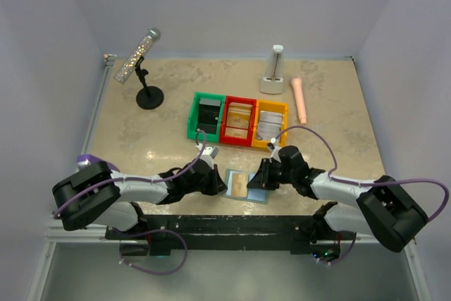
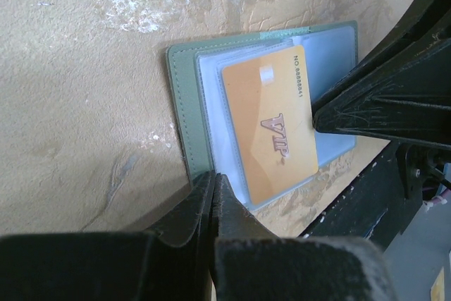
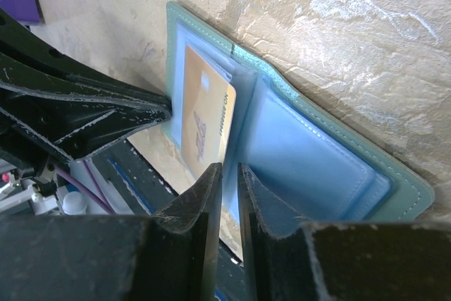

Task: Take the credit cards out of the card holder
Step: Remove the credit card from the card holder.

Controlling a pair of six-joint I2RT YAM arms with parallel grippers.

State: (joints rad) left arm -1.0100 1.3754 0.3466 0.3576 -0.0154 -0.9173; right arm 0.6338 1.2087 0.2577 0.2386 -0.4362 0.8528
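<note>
Left pincer [image 2: 213,177] is closed, fingers together, tip touching the edge of the card holder [image 2: 184,103]. Holder lies open on the table [image 2: 84,68] between both arms. Right pincer [image 3: 230,168] has jaws slightly apart, tips at the edge of the orange VIP card [image 2: 271,132]. Card sits skewed on the clear-sleeve panel; pocketed or loose, can't tell.

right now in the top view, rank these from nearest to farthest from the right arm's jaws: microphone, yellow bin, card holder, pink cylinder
1. card holder, right at them, near edge of the table.
2. yellow bin, just behind, mid-table.
3. pink cylinder, back right, beyond the bin.
4. microphone, far back left.
</note>
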